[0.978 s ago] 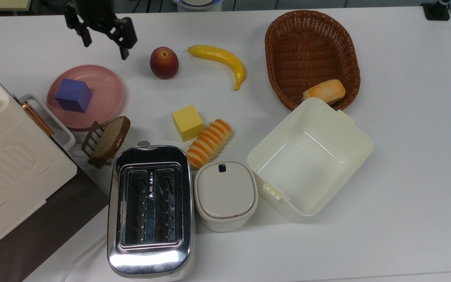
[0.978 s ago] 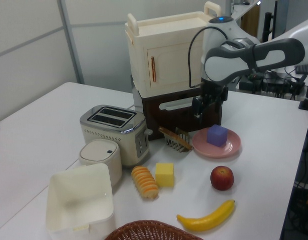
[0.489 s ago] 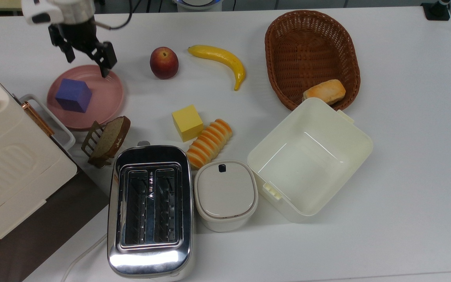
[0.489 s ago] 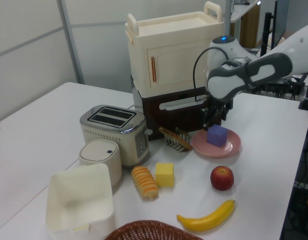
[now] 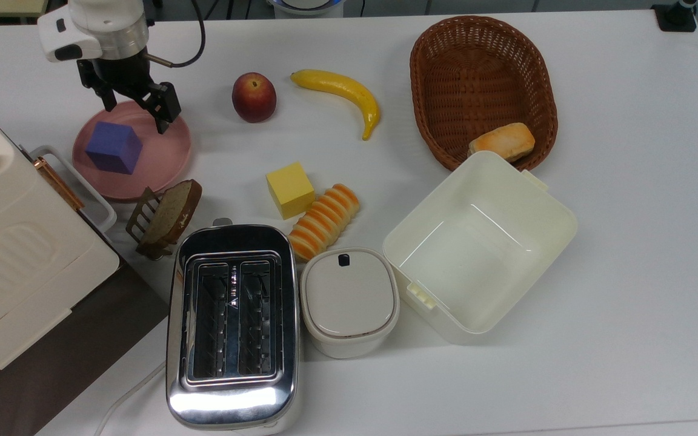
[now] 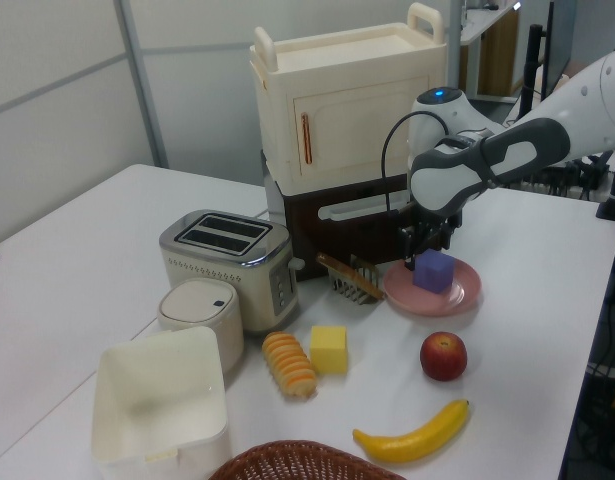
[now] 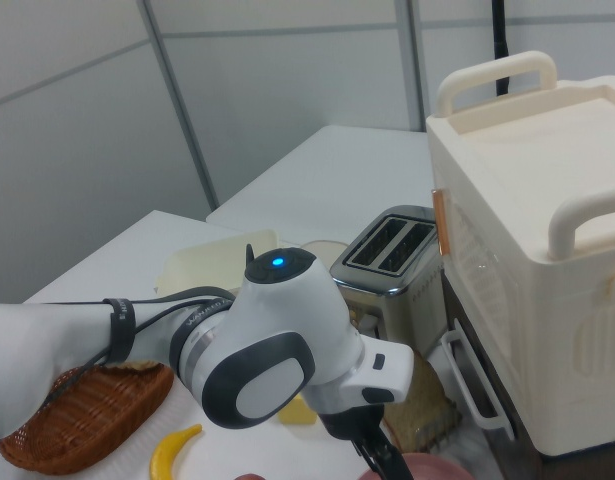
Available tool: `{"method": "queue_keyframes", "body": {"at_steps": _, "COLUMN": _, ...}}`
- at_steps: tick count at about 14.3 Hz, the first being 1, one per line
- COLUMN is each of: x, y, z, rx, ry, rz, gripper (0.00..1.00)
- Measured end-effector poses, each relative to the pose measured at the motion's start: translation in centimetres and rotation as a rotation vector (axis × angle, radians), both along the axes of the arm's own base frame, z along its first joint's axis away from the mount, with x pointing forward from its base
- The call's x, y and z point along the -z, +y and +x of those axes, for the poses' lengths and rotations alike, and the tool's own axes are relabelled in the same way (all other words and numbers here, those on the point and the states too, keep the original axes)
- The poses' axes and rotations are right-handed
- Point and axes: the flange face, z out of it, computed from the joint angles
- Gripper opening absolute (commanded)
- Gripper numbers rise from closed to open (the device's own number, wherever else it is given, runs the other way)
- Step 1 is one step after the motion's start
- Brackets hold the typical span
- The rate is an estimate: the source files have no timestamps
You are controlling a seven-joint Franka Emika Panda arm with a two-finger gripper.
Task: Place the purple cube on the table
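The purple cube (image 5: 114, 147) sits on the left part of a round pink plate (image 5: 164, 158) at the top view's left. My gripper (image 5: 135, 113) hangs open just above the plate's far rim, its fingers apart and nothing between them, a little beyond the cube. In the left view the gripper (image 6: 424, 243) is right behind and above the purple cube (image 6: 434, 270) on the plate (image 6: 457, 297). The white table (image 5: 628, 181) lies under everything.
A peach (image 5: 254, 97), banana (image 5: 340, 94) and wicker basket (image 5: 482, 85) lie to the top view's right of the plate. A yellow cube (image 5: 289, 189), bread roll (image 5: 325, 220), toast rack (image 5: 161, 218), toaster (image 5: 231, 321), lidded pot (image 5: 349, 300) and open box (image 5: 479, 242) sit nearer. A cream cabinet (image 5: 9, 254) stands at the left.
The gripper has come from the table's far edge down toward the plate and now hangs lower, close to the purple cube. It stays open; the cube has not moved.
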Motion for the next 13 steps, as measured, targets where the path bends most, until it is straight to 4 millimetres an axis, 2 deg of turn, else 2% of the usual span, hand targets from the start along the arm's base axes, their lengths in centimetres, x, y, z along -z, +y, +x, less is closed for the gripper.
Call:
{"method": "queue_keyframes", "body": {"at_steps": 6, "x": 1.9, "y": -2.6, "z": 1.1, "rx": 0.006, "ry": 0.032, "rz": -0.031, "gripper": 1.00}}
{"method": "queue_keyframes", "body": {"at_steps": 10, "x": 3.6, "y": -3.1, "z": 2.2, "rx": -0.009, "ry": 0.028, "rz": -0.047, "gripper": 1.00}}
{"method": "queue_keyframes", "body": {"at_steps": 13, "x": 4.8, "y": -3.8, "z": 2.2, "rx": -0.008, "ry": 0.039, "rz": -0.057, "gripper": 1.00}}
